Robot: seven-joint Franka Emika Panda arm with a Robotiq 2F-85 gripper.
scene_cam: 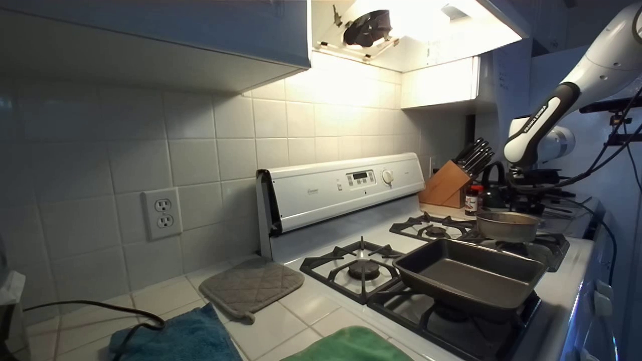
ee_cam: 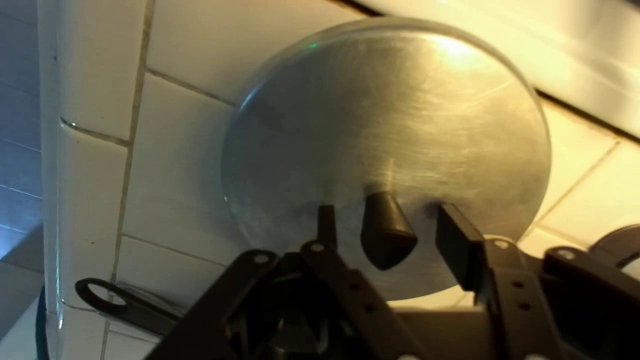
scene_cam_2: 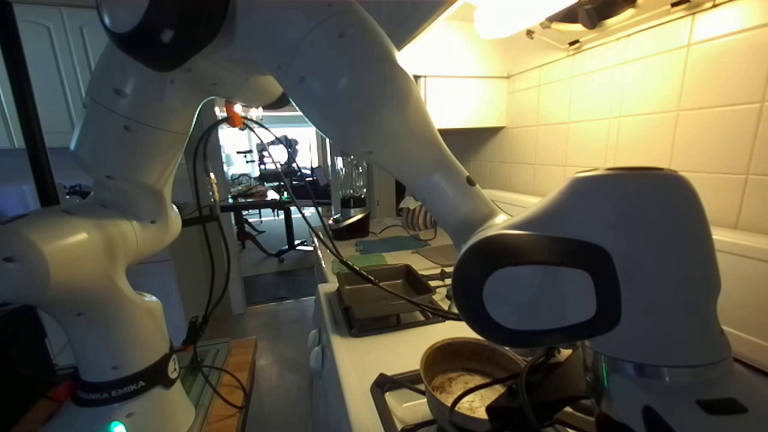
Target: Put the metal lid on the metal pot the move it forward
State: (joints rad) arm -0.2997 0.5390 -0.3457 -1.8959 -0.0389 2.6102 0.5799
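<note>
Your hand (ee_cam: 387, 220) hangs unclenched: fingers (ee_cam: 457, 240) spread either side of the dark knob (ee_cam: 387, 235), gap showing on both sides, nothing gripped. Domed metal lid (ee_cam: 390, 125) lies right below the hand on the tiled table (ee_cam: 170, 165), knob up. Placement makes sense: smooth shallow dome, so the knob is the one good pinch point, presumably why you're lined up over it. Metal pot (scene_cam: 507, 228) is near the hand in both exterior views, uncovered; the burner grate (scene_cam_2: 390, 379) holds it mouth-up, ready to be capped. Dark rectangular baking pan (scene_cam: 471, 278) sits farther from the hand, past the pot; could cramp the forward move, though you can't tell from here which way forward is. Loop-handled utensil (ee_cam: 142, 315) lies beside the hand, type unclear. Judged early: grasp about to happen, lid not yet on. Next you'd likely close low on the knob, since it seems to flare upward, then lift straight before swinging over to the pot; pinching off-centre might skid the lid.
</note>
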